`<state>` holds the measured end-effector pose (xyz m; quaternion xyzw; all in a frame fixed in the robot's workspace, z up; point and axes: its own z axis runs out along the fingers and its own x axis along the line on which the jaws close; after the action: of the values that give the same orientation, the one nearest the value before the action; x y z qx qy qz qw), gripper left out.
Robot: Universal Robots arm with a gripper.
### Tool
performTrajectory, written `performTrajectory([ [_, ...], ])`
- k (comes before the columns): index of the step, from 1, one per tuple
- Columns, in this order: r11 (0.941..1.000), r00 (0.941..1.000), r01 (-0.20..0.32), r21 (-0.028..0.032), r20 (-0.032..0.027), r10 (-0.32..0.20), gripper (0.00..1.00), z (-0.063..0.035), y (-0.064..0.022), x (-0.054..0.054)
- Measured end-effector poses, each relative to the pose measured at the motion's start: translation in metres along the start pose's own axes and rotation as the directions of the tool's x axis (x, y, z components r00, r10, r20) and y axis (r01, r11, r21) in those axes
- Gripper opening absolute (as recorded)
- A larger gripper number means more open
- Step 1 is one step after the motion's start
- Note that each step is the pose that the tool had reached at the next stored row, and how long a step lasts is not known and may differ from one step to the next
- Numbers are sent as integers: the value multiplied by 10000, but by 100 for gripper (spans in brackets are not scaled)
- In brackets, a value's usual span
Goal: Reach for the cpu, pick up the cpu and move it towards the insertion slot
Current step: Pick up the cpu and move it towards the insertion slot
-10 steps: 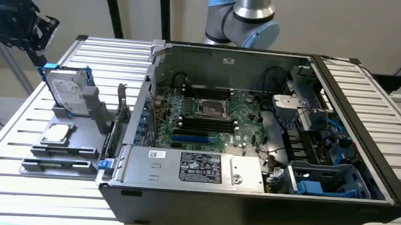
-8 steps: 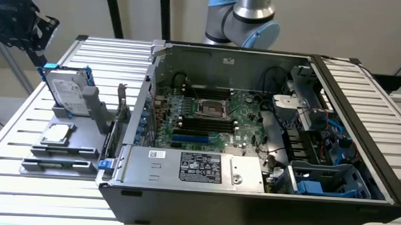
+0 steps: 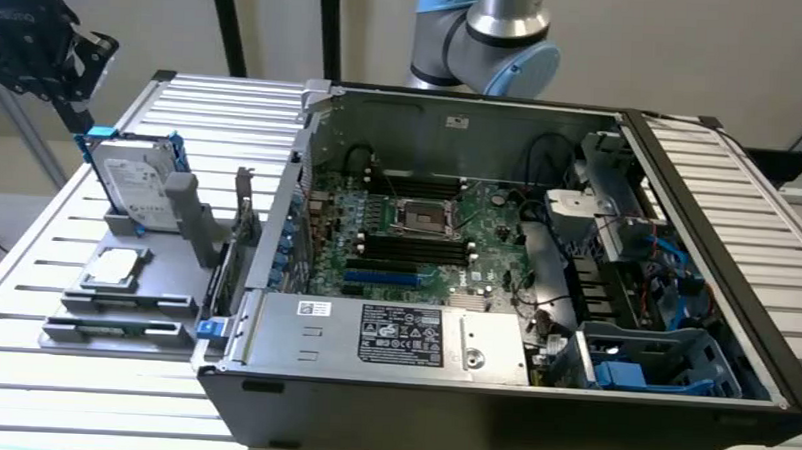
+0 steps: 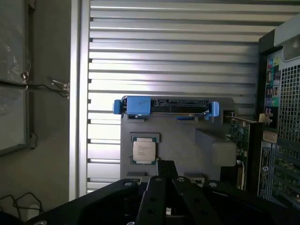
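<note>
The cpu (image 3: 115,267) lay on a holder (image 3: 121,313) on the table (image 3: 33,242), at the exterior view's left of the computer case (image 3: 502,404). The hard drive (image 3: 129,181) stood upright behind it. Inside the case, the insertion slot (image 3: 424,219) sat on the motherboard (image 3: 492,213), between memory slots (image 3: 407,247).

Table (image 3: 68,223): slatted silvery metal top, long parallel ribs, bright glare across the slats in the wrist view. Wall (image 3: 674,54): plain, pale beige, behind the table. Poles (image 3: 228,29): two black uprights against the wall. Floor (image 4: 51,154): dull grey-brown beside the table edge, with dark cables (image 4: 18,201) lying loose on it.
</note>
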<state>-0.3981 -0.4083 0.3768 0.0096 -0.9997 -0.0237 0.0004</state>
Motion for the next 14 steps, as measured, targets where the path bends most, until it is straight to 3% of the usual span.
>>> performTrajectory([
  [5, 10000, 10000, 0, -1, -2, 0, 11, 15, -27, 1],
  [14, 10000, 10000, 4, -2, -18, -4, 11, 81, -344, 7],
])
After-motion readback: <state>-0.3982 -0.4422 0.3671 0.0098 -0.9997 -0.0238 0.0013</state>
